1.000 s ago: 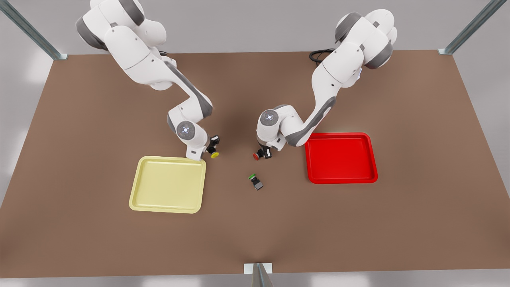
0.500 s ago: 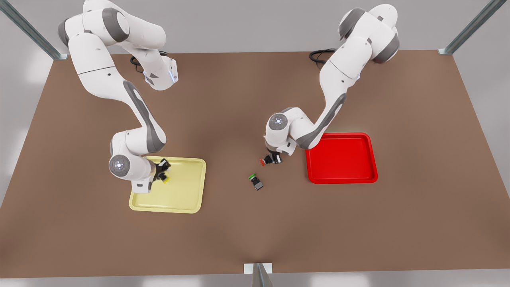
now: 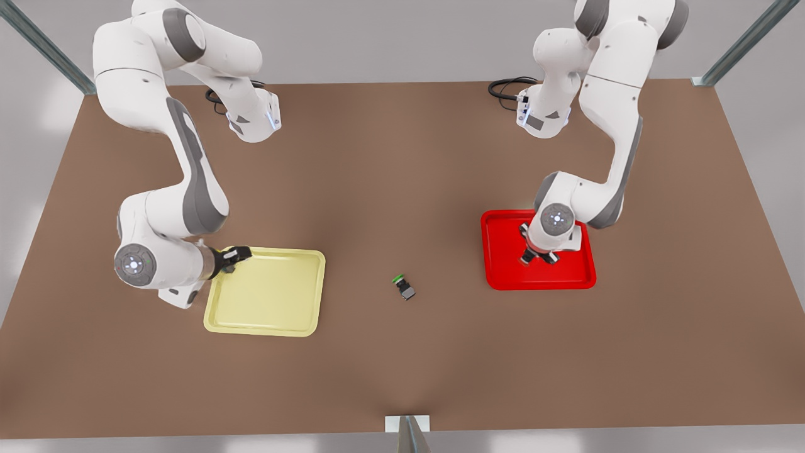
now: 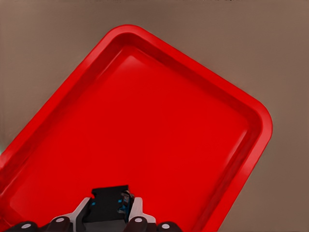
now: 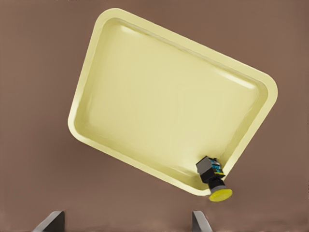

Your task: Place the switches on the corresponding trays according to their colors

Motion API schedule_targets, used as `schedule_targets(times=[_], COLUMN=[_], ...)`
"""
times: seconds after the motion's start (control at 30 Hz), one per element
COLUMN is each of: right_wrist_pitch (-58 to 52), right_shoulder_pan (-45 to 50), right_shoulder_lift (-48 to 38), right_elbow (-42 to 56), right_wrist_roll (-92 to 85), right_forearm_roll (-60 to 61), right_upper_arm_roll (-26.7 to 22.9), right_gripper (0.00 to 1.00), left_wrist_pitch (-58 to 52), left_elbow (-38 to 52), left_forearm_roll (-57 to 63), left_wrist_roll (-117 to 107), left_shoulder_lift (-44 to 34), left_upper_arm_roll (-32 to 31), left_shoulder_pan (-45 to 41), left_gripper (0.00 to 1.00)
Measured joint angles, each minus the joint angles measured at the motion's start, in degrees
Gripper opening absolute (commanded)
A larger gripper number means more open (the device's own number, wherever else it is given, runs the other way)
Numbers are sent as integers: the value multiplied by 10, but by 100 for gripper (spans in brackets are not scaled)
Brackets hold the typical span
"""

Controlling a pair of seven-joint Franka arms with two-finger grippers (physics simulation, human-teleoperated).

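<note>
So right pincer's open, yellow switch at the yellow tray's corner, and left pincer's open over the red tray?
No: the left wrist view shows the left pincer shut on a dark switch body over the red tray. The rest holds: right pincer open, yellow switch at the yellow tray's corner.

The left tool point(image 3: 538, 257) points down, fingers clamped together; the right tool point(image 3: 236, 257) extends sideways, fingers spread apart.
</note>
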Motion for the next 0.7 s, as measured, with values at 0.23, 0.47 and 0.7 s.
schedule_targets(times=[0.23,0.47,0.7], right_wrist_pitch=[-71,49,75], right_shoulder_pan=[-7,119,114], right_shoulder_lift=[-195,-448,-446], right_elbow=[-9,-261,-315], right_wrist_roll=[115,101,101], right_forearm_roll=[-16,5,5], right_upper_arm_roll=[-12,-205,-205], right_gripper=[100,100,100], left_wrist_pitch=[-45,-79,-368], left_elbow=[3,160,277], left_forearm_roll=[-24,-27,-66], left_wrist_roll=[68,634,1469], left_shoulder_lift=[-16,-79,-147], left_upper_arm_roll=[19,19,21], left_shoulder_pan=[1,1,17], left_gripper=[100,100,100])
